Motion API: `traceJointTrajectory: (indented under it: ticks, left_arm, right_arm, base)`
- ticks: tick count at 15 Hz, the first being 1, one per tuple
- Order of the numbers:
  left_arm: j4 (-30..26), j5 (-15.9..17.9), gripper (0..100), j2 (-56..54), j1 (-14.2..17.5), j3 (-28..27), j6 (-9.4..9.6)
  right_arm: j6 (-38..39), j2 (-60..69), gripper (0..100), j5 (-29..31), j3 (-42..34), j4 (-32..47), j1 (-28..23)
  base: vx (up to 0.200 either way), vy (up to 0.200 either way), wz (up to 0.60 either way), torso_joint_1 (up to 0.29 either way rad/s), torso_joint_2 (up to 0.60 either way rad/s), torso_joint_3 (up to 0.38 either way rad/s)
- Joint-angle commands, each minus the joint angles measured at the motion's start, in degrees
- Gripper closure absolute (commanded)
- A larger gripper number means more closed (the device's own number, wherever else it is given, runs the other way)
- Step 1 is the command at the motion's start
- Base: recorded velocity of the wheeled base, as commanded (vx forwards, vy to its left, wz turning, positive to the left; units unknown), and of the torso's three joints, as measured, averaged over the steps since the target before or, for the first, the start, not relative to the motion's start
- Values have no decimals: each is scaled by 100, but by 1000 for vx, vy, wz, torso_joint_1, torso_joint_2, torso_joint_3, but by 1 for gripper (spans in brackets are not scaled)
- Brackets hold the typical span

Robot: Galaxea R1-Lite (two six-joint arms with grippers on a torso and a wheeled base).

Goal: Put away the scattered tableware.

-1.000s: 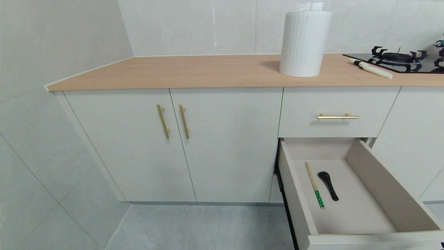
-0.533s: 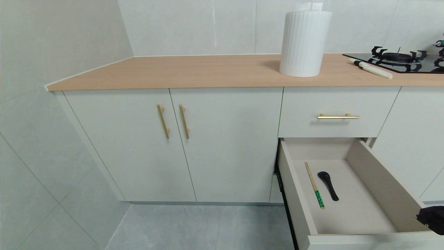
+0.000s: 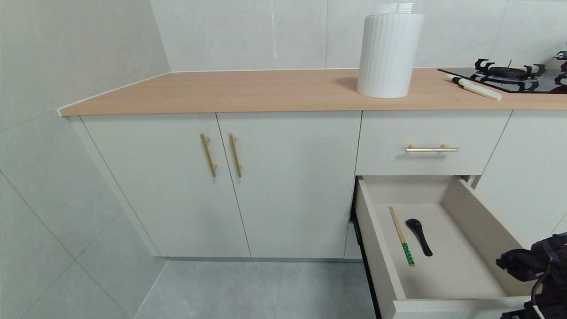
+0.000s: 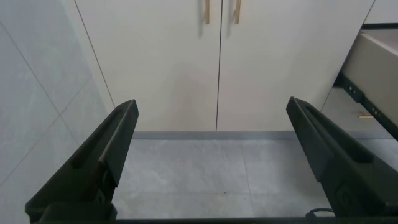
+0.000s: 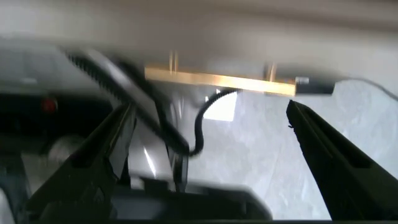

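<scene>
Right gripper [image 3: 531,266], fingers spread: lowered at 4 o'clock, beside right wall of open drawer [image 3: 478,230]. Left gripper [image 4: 211,109]: spread.

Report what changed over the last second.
The right gripper has come into the head view at lower right, beside the right wall of the open drawer, moving down and leftward. It has taken hold of nothing. The chopsticks and black spoon lie in the drawer as before. The white canister and knife on the counter have not moved.
</scene>
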State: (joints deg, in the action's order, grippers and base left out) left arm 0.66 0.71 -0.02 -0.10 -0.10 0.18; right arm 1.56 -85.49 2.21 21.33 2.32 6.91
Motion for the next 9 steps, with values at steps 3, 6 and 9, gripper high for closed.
traceJointTrajectory:
  ticks: [3, 6, 9]
  left_arm:
    - [4, 0, 0, 2, 1, 1, -1]
    - [4, 0, 0, 2, 1, 1, -1]
    - [4, 0, 0, 2, 1, 1, -1]
  right_arm:
    - [-15, -565, 0, 8, 125, -478, 3]
    - [-15, -837, 0, 25, 451, -478, 3]
    - [-15, -1277, 0, 25, 793, -487, 3]
  base:
    - [0, 0, 0, 0, 0, 0]
    - [0, 0, 0, 0, 0, 0]
    - [0, 0, 0, 0, 0, 0]
